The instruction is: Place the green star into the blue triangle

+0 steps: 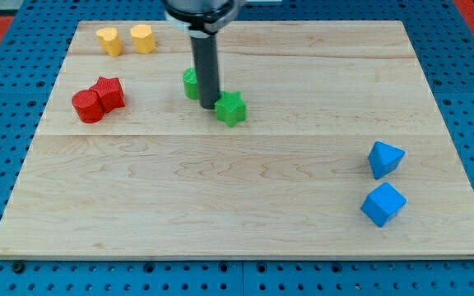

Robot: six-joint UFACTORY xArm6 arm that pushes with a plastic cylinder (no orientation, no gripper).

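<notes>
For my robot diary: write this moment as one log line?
my tip: at green star's left edge | blue triangle: far right | star not there yet

Counting what's sitting on the board (pixel 220 205) right now: two yellow blocks (pixel 109 40) (pixel 142 38), two red blocks (pixel 88 106) (pixel 109 92), two green blocks (pixel 190 83) (pixel 231 108), two blue blocks (pixel 384 159) (pixel 383 204).
</notes>
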